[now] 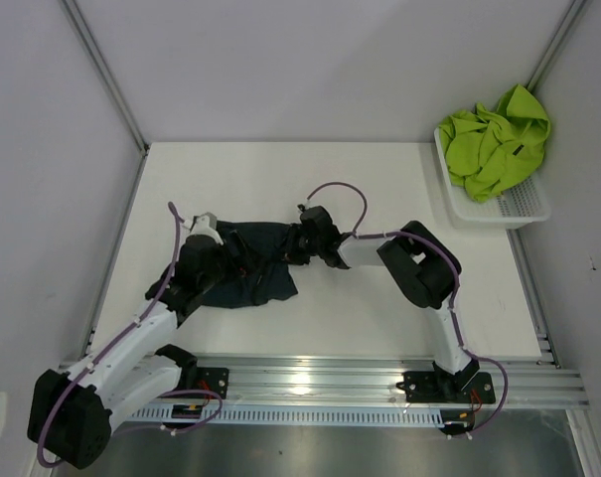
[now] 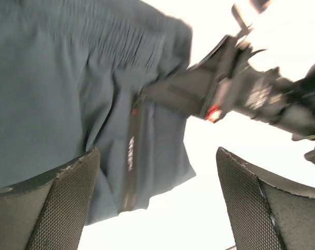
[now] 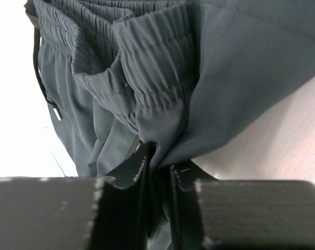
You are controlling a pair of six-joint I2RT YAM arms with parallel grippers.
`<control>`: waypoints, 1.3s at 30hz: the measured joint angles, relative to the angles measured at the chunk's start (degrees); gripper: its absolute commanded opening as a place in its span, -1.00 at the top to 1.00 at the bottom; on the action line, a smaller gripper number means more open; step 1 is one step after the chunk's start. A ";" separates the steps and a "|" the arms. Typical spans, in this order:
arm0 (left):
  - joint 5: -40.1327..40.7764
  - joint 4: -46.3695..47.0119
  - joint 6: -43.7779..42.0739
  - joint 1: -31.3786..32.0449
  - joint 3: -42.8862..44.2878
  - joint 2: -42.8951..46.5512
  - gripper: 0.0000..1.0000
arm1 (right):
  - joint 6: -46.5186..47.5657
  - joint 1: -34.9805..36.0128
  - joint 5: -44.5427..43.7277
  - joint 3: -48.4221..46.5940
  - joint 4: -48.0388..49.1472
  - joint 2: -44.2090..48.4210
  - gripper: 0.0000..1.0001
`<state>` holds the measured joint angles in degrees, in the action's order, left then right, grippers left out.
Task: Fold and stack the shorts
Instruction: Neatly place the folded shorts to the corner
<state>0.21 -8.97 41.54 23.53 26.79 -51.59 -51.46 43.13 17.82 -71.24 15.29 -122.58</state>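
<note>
Dark shorts (image 1: pixel 255 270) crumpled on the white worktop (image 1: pixel 379 308), left of centre, between the two arms. Lime green shorts (image 1: pixel 494 144) heaped in the white mesh basket (image 1: pixel 524 211) at the far right corner, well apart from the dark pair. Right pincer (image 1: pixel 300 243) at the dark pair's right edge, clamped on a pinch of the cloth just below the gathered waistband (image 3: pixel 152 62) (from the right wrist, fingers (image 3: pixel 121 179) nearly together, the fold squeezed between them). Black drawstring (image 3: pixel 39 78) trailing off the waistband at the left of that view. Left pincer (image 1: pixel 225 263) well above the middle of the same pair, spread wide and gripping nothing. From the left wrist: one mesh-textured fingertip in front of the blue-grey cloth, the other over bare worktop, the shorts' lower edge and a dark seam strip with a small white marking between them. Beyond, blurred, the right arm's pincer at the cloth's far edge. Cloth rumpled throughout, legs and waistband bunched rather than flat.
</note>
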 measured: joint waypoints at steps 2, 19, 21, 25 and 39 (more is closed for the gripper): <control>0.09 -3.26 -1.16 -0.68 3.78 1.36 -0.92 | 0.57 0.20 0.15 0.09 -0.15 0.00 0.79; 4.57 -18.10 -6.25 -1.66 11.69 12.46 -0.98 | -7.69 14.78 -5.95 -1.18 8.07 -3.78 0.97; 5.27 -18.97 -6.97 -1.70 12.74 12.61 -0.98 | -9.53 16.06 -7.72 -1.53 9.07 -4.39 1.00; 6.16 -20.06 -7.82 -1.77 14.53 12.66 -0.98 | -13.25 17.90 -11.56 -1.53 11.41 -5.29 1.00; 7.17 -22.80 -10.49 -1.86 15.72 13.20 -0.98 | -19.52 23.19 -24.35 -0.09 18.49 -5.68 -0.36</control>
<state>7.38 -31.77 31.05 21.67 42.50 -38.39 -70.98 66.32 -6.52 -71.33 33.78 -128.27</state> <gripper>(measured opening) 0.990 0.516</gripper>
